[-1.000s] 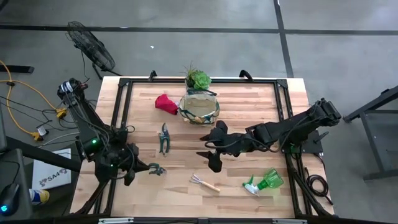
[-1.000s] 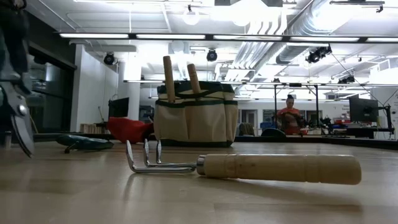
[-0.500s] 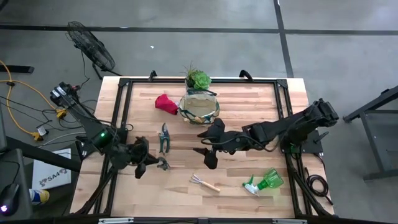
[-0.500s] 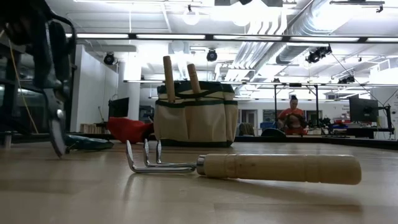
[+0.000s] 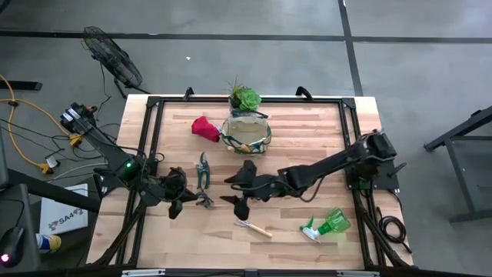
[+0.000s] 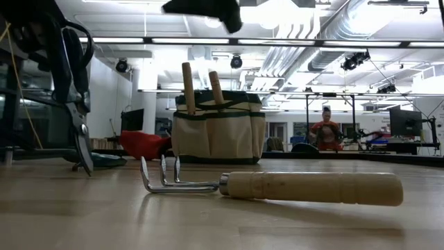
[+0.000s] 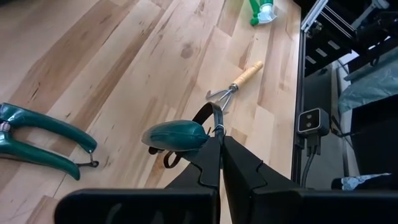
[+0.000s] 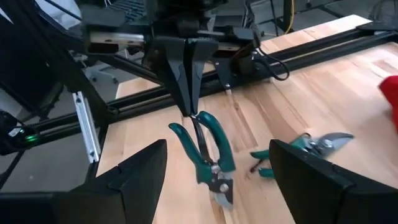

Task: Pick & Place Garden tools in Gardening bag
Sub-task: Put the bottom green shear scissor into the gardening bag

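Wooden planks are filling the table (image 5: 323, 131), with the gardening bag (image 5: 246, 135) standing near its far edge. Left of the bag and nearer the front, the left gripper (image 5: 184, 198) is reaching in well above the table, fingers pressed together on a green-handled pruning shear (image 6: 78, 104) that is hanging blade-down. A second shear (image 5: 203, 171) is lying flat between that gripper and the bag. In front of the bag, the right gripper (image 5: 240, 191) is stretching leftward, fingers spread wide, holding nothing, above the hand rake (image 5: 254, 226).
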